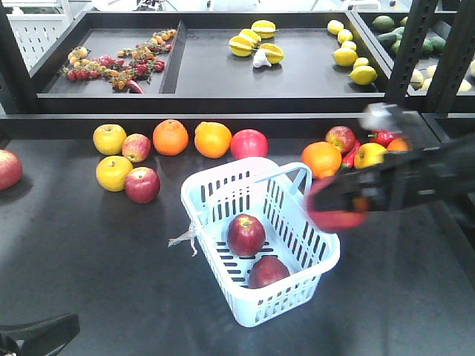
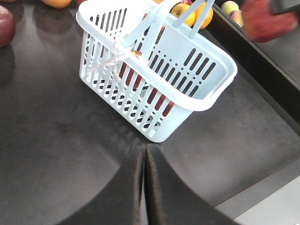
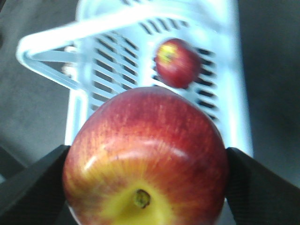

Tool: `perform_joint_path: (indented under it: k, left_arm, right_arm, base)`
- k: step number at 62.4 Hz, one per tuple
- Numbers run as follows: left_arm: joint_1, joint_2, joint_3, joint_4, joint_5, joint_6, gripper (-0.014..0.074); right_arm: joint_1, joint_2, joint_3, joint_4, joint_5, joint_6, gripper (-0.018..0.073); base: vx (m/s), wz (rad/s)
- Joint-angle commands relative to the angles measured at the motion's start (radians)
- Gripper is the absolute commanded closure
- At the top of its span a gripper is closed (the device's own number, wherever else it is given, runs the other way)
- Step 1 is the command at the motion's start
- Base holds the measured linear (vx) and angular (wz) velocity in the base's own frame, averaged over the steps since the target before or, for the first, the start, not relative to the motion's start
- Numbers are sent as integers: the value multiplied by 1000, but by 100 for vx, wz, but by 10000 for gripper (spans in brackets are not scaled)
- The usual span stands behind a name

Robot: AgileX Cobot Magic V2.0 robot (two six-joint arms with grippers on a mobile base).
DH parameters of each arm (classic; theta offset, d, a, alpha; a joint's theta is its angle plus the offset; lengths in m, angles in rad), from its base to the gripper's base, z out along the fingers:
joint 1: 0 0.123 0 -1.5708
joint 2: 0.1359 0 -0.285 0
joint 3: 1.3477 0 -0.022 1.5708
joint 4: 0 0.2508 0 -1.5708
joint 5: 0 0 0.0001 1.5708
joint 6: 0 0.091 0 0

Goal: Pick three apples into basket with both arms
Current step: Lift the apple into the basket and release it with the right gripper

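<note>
Right wrist view puts the third apple straight in front of us: we hold it across its widest part, a black finger pressed on each side, stem end and yellow patch facing the camera. We judge it firm, smooth and a bit slippery, moderately heavy for its size, and easy to bruise if dropped hard, so gripping at the widest part suits it. Its skin is dark red streaked with paler red, glossy, yellow near the stem. From the front, our right gripper carries it just beside the basket rim, above the table. Two more apples lie on the slotted floor, touching or nearly so. Our left gripper shows its fingers pressed together, holding nothing, well away from the basket. Oranges and yellow apples sit behind.
</note>
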Motion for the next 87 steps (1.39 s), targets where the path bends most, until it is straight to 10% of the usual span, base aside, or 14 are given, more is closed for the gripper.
perform_joint_path:
  k: [1, 23, 52, 73, 87]
  left_arm:
    - [-5, 4, -25, -17, -38, -8, 603]
    - [-5, 4, -25, -17, -36, -8, 603]
    - [-5, 4, -25, -17, -36, -8, 603]
    - [-5, 4, -25, -17, -36, -8, 603]
    - [-5, 4, -25, -16, -36, -8, 603]
  right_arm:
    - [82, 0, -24, 51, -124, -12, 564]
    - [183, 146, -24, 61, -223, -110, 451]
    - [183, 160, -24, 92, -248, -155, -106]
    - [183, 160, -24, 93, -210, -148, 1]
    - [183, 147, -24, 91, -82, -155, 387]
  base:
    - [0, 0]
    - [0, 0]
    - [0, 0]
    - [0, 0]
    - [0, 0]
